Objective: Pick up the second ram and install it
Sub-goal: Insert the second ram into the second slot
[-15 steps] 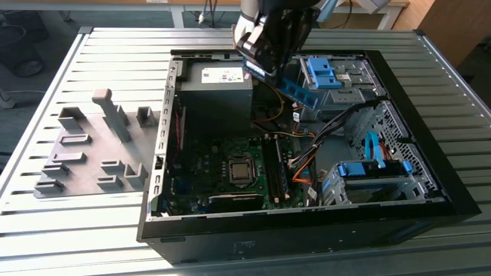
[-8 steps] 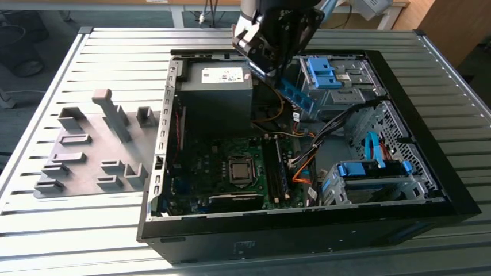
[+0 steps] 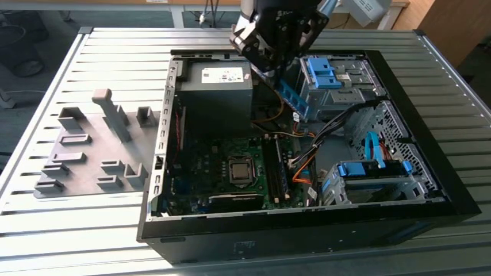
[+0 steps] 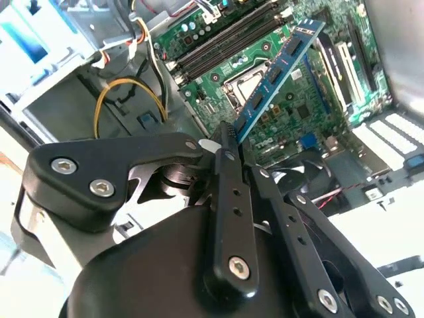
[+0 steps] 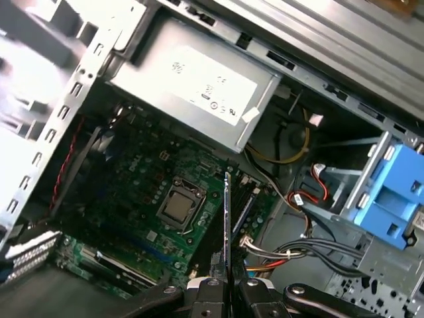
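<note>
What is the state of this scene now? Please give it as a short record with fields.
gripper: above the open case, jaws shut on the second ram
second ram: held near its middle, one end toward the motherboard, not yet in a slot
memory slots: beside the processor socket
power supply: grey box at the case's far end in the exterior view
holder blocks: grey, on the table at the exterior view's left
</note>
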`<action>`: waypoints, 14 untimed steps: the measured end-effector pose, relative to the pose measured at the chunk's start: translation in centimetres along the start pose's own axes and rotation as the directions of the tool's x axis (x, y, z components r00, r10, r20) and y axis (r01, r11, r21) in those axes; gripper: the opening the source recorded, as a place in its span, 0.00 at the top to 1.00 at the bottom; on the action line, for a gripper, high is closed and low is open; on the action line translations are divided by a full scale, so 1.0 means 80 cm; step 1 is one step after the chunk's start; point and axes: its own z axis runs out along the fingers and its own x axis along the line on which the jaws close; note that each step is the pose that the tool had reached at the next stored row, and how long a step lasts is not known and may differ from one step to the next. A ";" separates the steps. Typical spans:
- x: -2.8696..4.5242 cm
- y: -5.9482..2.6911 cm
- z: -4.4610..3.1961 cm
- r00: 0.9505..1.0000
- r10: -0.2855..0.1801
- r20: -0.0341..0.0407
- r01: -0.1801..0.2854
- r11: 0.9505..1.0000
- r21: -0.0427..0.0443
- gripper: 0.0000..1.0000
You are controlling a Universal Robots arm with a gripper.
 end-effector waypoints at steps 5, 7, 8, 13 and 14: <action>0.0000 0.000 0.0008 0.996 0.084 0.000 -0.084 0.996 0.003 0.86; 0.0000 0.000 0.0010 0.993 0.118 0.000 -0.118 0.993 0.004 0.86; 0.0000 0.000 0.0010 0.991 0.132 0.000 -0.132 0.991 0.004 0.86; -0.0001 0.000 0.0014 0.982 0.191 0.001 -0.191 0.982 0.006 0.86; -0.0001 0.000 0.0014 0.980 0.200 0.001 -0.200 0.980 0.006 0.86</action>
